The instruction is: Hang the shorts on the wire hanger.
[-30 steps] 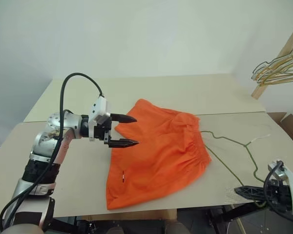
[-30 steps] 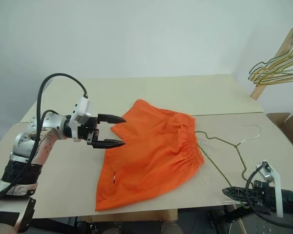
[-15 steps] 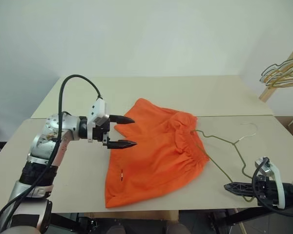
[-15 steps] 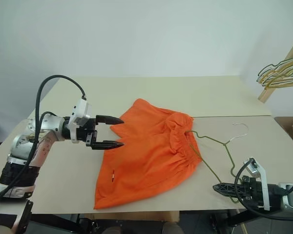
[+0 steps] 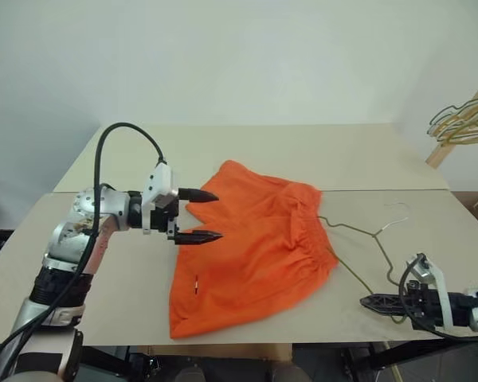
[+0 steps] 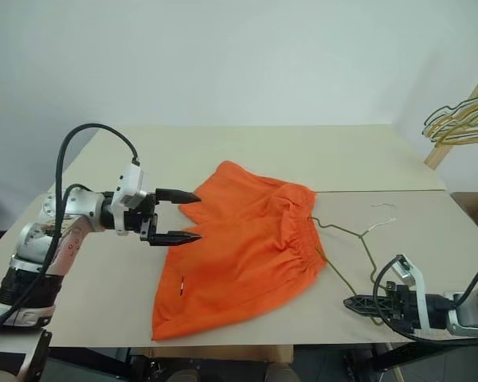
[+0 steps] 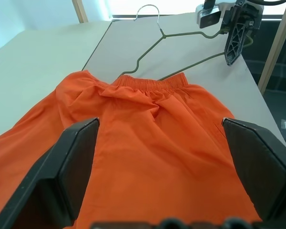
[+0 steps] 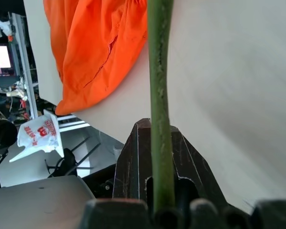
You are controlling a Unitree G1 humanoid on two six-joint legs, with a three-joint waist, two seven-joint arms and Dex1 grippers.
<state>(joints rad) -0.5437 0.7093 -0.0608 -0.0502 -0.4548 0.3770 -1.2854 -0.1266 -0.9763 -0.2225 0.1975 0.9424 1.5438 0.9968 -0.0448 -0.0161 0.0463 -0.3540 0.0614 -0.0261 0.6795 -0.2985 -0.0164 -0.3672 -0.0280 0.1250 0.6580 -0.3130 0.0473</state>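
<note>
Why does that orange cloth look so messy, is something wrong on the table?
The bright orange fabric shorts lie crumpled and askew, one leg stopping just short of the table's near edge. The thin grey-olive wire hanger has one end tucked under their waistband, its other end clamped in the right gripper. Nothing looks damaged.

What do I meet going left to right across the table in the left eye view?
Open left gripper → bright orange fabric shorts → thin grey-olive wire hanger → right gripper, shut on the hanger's lower wire.
</note>
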